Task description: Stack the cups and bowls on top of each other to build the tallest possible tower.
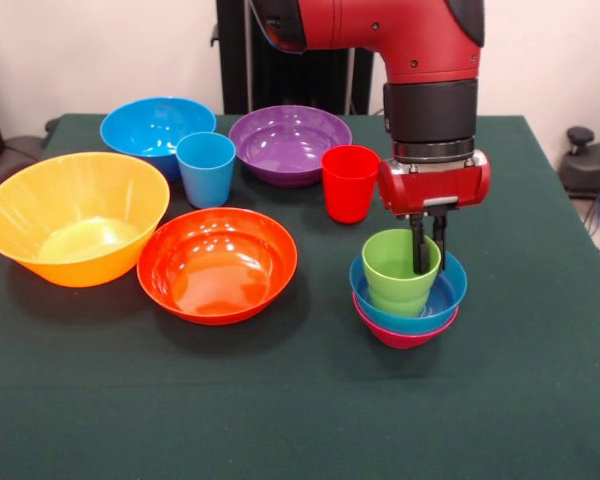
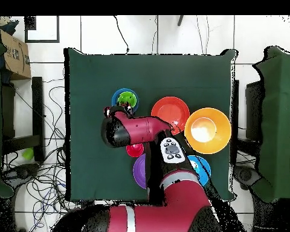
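Leftmost sat the yellow bowl [image 1: 73,217], then the orange bowl [image 1: 217,264], both well apart from the tower [image 1: 408,288]. Rightmost, the gripper [image 1: 428,268] stood directly above, fingers pinching the green cup [image 1: 400,270] by its right rim, cup upright in the small blue bowl [image 1: 442,298].

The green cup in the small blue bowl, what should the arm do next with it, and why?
Probably keep hold of it and move it to the right. The green cup sits upright inside the small blue bowl, nested on the magenta bowl, with the end effector at the cup's rim, still holding and moving it, so this placement looks incomplete.
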Available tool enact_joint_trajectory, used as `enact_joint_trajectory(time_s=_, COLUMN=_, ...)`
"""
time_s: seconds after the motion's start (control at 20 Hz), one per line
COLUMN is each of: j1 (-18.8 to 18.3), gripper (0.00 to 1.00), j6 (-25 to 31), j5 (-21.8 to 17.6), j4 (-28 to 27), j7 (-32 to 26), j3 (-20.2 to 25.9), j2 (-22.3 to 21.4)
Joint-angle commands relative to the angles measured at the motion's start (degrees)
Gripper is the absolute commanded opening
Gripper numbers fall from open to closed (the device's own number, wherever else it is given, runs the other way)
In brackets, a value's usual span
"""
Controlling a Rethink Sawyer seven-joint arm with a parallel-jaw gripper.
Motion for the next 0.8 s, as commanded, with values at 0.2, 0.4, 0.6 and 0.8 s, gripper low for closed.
enact_joint_trajectory(time_s=0.2, j1=2.45, gripper=0.0, j6=0.06, j5=-2.14, j4=2.57, j7=6.11, j3=5.96, j2=5.9)
enact_joint_trajectory(time_s=0.4, j1=3.08, gripper=0.0, j6=-0.14, j5=-1.77, j4=2.34, j7=6.52, j3=5.76, j2=6.13)
enact_joint_trajectory(time_s=0.6, j1=3.06, gripper=0.0, j6=-0.64, j5=-2.13, j4=1.79, j7=6.24, j3=5.86, j2=6.8)
enact_joint_trajectory(time_s=0.8, j1=3.43, gripper=0.0, j6=-0.31, j5=-2.16, j4=1.83, j7=6.09, j3=5.21, j2=6.55)
